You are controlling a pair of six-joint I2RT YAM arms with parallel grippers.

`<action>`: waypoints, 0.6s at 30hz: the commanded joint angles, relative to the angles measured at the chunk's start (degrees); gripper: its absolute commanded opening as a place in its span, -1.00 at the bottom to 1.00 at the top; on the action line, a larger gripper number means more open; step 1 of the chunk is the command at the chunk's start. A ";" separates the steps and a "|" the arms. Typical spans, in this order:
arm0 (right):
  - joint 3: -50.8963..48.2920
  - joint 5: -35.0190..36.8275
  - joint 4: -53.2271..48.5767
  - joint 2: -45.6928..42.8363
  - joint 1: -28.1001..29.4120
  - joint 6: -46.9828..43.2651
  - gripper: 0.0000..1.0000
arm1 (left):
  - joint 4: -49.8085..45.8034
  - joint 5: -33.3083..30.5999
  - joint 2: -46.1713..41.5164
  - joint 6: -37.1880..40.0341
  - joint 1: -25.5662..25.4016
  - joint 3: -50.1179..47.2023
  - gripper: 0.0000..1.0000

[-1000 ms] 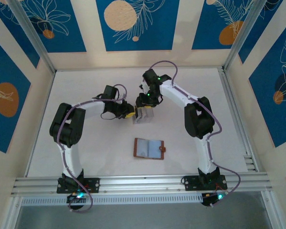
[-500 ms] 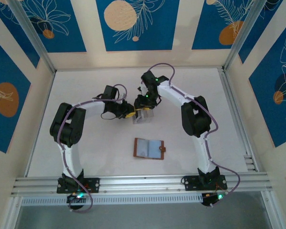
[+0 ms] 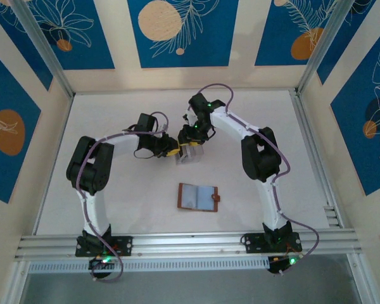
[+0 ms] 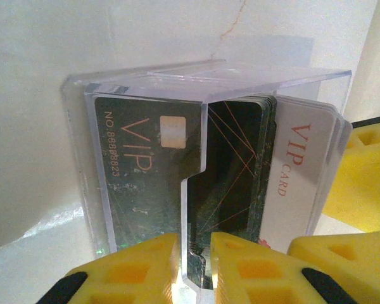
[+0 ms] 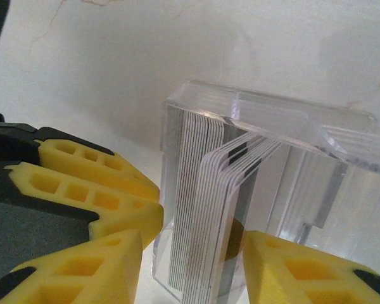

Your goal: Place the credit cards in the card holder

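Clear stand [image 4: 196, 79] in grip of left end effector [image 4: 194, 261]; right end effector [image 5: 193, 253] open astride credit cards [image 5: 209, 209].

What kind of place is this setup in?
Likely a purpose-built robot test booth: a white table with an aluminium rail at its near edge, enclosed by blue leaf-print wall panels.

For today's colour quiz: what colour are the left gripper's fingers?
Yellow fingers; left wrist view shows them best.
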 commanded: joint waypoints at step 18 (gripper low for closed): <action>-0.75 -5.57 0.73 -3.91 -0.29 0.32 -0.20 | 0.62 1.30 1.14 0.72 0.43 0.14 -0.59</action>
